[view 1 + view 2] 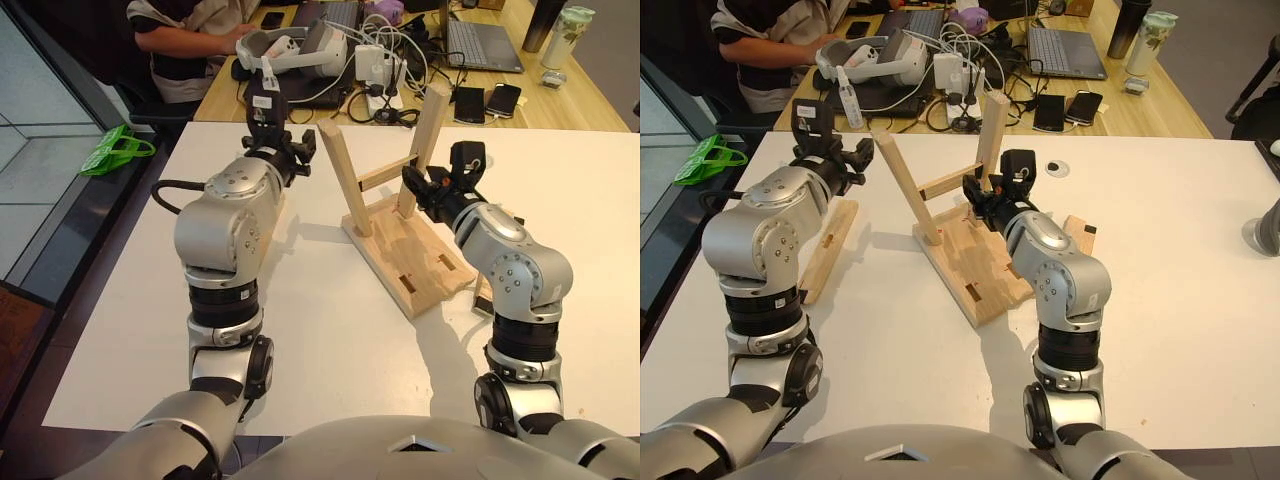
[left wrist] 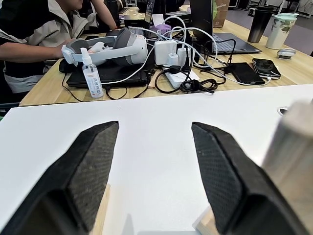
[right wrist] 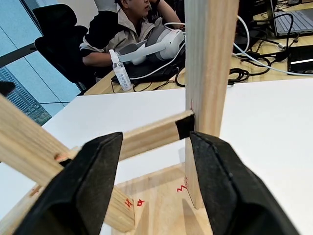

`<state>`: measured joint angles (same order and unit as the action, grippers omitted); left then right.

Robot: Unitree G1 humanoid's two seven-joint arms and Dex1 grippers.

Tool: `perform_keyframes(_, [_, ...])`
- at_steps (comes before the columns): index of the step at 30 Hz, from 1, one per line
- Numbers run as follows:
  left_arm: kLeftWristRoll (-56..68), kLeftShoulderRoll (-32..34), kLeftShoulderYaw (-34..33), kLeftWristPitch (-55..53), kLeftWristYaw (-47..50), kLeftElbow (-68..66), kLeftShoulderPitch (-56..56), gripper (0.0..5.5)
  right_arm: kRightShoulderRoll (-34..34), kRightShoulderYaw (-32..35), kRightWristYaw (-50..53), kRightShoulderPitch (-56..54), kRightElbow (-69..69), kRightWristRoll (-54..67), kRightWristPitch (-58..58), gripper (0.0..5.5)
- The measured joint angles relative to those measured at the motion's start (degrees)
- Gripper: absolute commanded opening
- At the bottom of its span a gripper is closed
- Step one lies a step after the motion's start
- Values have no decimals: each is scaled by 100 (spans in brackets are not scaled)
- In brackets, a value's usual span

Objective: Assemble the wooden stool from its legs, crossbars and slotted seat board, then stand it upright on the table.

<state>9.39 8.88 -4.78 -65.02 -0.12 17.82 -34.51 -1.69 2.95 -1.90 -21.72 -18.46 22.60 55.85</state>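
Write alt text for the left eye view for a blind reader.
Two legs joined by a crossbar stand up from a seat board lying on a white table. The open left gripper and right gripper flank them.

There are one flat slotted pale wooden seat board [image 1: 962, 262], two square wooden legs [image 1: 906, 188] [image 1: 990, 128], one slim wooden crossbar [image 1: 945, 183], two loose wooden bars [image 1: 828, 252] [image 1: 1080, 232] — and two black smartphones [image 1: 1050, 112] [image 1: 1084, 105].

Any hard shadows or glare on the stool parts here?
Left eye view: only soft shadows on the table beside the seat board, no glare on the wood. Right wrist view: the fingers of the right gripper read dark, the leg beyond them evenly lit. Left wrist view: table bright, not washed out.
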Motion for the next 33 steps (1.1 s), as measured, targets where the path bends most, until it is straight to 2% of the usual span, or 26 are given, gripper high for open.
perform_keyframes(2, [-40, 4, -35, 1, 16, 7, 0, 280, -323, -168, -287, 234, -105, 13, 176, 258])
perform_keyframes(6, [-99, 172, -112, 8, 6, 27, 20, 280, -2002, -753, -1567, 814, -117, -50, 386, 258])
perform_keyframes(9, [-124, 279, -261, 46, 0, 27, 22, 280, -2892, -915, -2361, 1082, 500, -176, 191, 258])
perform_keyframes(11, [-145, 328, -317, 51, -1, 26, 18, 280, -3111, -970, -2665, 1139, 725, -213, -18, 258])
perform_keyframes(15, [-144, 360, -416, 53, -1, 30, -21, 280, -3233, -1085, -3263, 1320, 776, 43, -72, 258])
perform_keyframes(20, [-143, 433, -559, 57, -5, 30, -66, 280, -2842, -1239, -3695, 1789, 53, 1012, 742, 258])
perform_keyframes(24, [-146, 466, -633, 77, -5, 27, -80, 280, -2722, -974, -3749, 1688, -330, 1478, 1007, 258])
perform_keyframes(26, [-146, 478, -639, 79, -11, 34, -71, 280, -2741, -644, -3593, 1550, -202, 1408, 794, 258])
perform_keyframes(28, [-62, 531, -700, 95, -197, 149, 124, 280, -2680, -29, -3357, 1343, 179, 1357, 385, 258])
perform_keyframes(30, [18, 934, -694, 161, -611, 166, 709, 280, -2678, 556, -3131, 1083, 677, 1205, -177, 258])
perform_keyframes(33, [-179, 1287, -870, 173, -546, -69, 1122, 280, -2428, 1036, -1862, 575, 1456, 585, -640, 258])
